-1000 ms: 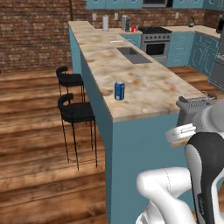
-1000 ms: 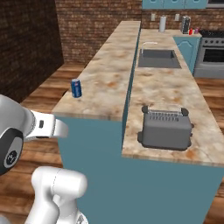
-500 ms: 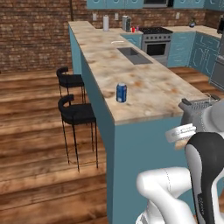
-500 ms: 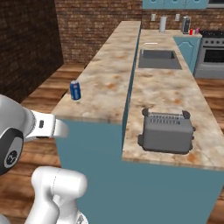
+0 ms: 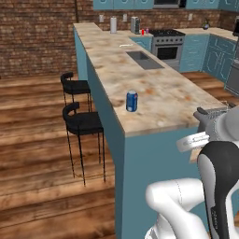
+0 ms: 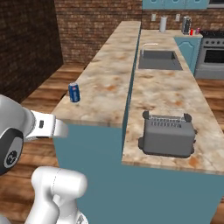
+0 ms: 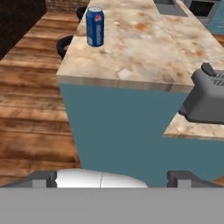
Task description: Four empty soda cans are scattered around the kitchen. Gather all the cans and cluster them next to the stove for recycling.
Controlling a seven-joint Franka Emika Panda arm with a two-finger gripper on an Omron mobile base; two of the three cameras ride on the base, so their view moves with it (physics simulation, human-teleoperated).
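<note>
A blue soda can (image 5: pixel 132 101) (image 6: pixel 74 92) stands upright near the stool-side edge of the raised island counter (image 5: pixel 164 97). In the hand view the same blue can (image 7: pixel 95 27) is at the top left, well ahead of my gripper (image 7: pixel 113 179). The gripper's two fingertips stand far apart at the bottom, open and empty, above counter height in front of the island's teal end wall. The stove (image 5: pixel 165 39) (image 6: pixel 213 48) is far back on the right. A small red can (image 5: pixel 143 32) (image 6: pixel 197 31) stands on the counter next to it.
A grey toaster (image 6: pixel 167 134) (image 7: pixel 208 98) sits on the lower counter at the island's near end. A sink (image 5: pixel 144 59) (image 6: pixel 159 60) lies further along. Two black bar stools (image 5: pixel 81 122) stand left of the island. A paper-towel roll (image 5: pixel 113 24) and a coffee machine (image 5: pixel 135 24) stand at the back.
The whole picture has shifted slightly: the base has crept toward the island's near end. The blue can stays where it was on the counter, and the gripper stays open.
</note>
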